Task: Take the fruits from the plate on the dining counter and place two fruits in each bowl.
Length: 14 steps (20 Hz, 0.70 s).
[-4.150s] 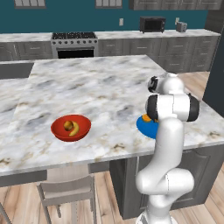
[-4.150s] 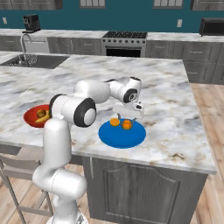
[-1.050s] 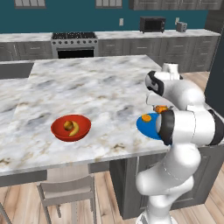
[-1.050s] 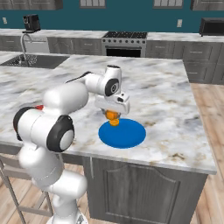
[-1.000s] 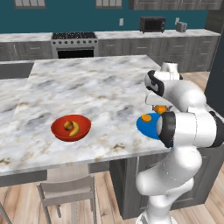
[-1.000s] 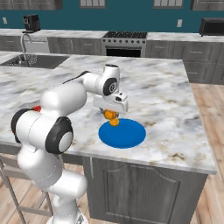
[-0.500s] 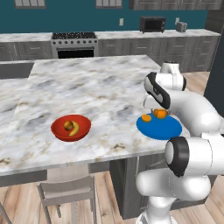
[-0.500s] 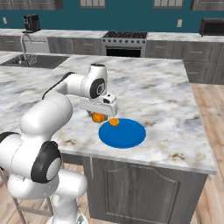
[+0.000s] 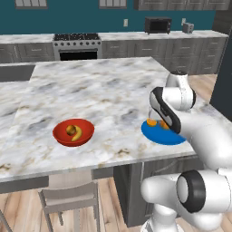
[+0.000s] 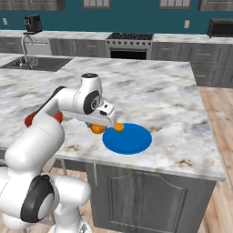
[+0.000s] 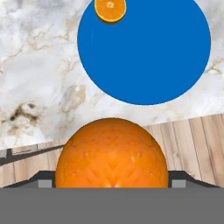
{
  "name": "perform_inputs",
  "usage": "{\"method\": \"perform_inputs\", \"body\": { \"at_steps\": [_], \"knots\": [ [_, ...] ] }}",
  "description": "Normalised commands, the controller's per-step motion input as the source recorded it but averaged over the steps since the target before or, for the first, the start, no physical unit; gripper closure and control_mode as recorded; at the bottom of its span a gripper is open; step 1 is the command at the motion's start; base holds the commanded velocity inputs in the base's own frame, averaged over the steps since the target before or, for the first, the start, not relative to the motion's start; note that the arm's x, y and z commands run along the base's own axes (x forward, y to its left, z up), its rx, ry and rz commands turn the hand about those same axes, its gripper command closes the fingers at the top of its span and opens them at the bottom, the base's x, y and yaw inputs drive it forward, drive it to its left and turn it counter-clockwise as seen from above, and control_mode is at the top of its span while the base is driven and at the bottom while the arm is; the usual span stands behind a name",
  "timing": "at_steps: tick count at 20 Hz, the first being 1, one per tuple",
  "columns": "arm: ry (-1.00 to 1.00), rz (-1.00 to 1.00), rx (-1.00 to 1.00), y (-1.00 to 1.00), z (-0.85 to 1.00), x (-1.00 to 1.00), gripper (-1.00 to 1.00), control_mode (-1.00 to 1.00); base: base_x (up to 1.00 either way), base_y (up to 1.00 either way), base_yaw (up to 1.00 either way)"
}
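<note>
Item 1, red bowl [image 9: 73, 132]: at about 9 o'clock on the marble tabletop [image 9: 95, 93] in the left base view, well apart from the plate. Holds a banana [image 9: 78, 133] and a small brownish-orange fruit [image 9: 70, 130], so this bowl appears to have its two.

Item 2, gripper [image 10: 101, 124]: high over the tabletop, just beside the plate's 9 o'clock edge in the right base view. Jaws stand wide around a round orange [image 11: 112, 153], which sits between them in the hand view; it looks held and lifted clear of the plate.

Item 3, blue plate [image 10: 127, 138]: near the tabletop's front edge. One orange fruit [image 10: 119, 127] rests on it, at the rim's 10 o'clock in the right base view and 11 o'clock in the hand view.

Item 4, cream bowl: not located in these views.

Risk notes, as judgement: the orange is smooth and round and gripped at near-full spread, so a quick swing could roll it out of the jaws onto the tabletop or off the near edge to the wood floor [image 11: 192, 144]. Delivering it to the red bowl would overfill that one and leave the other short.
</note>
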Motion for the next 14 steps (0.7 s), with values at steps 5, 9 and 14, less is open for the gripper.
{"method": "perform_inputs", "body": {
  "at_steps": [5, 9, 14],
  "knots": [
    [0.0, 0.0, -0.02, 0.12, 0.0, 0.0, 1.0, -1.0, 0.0, 0.0, 0.0],
    [0.0, 0.0, 0.0, 0.02, 0.0, 0.0, 1.0, 1.0, 0.0, 0.0, 0.0],
    [0.0, 0.0, 0.0, 0.0, 0.0, 0.0, 1.0, 1.0, -0.51, 0.45, 0.0]
  ]
}}
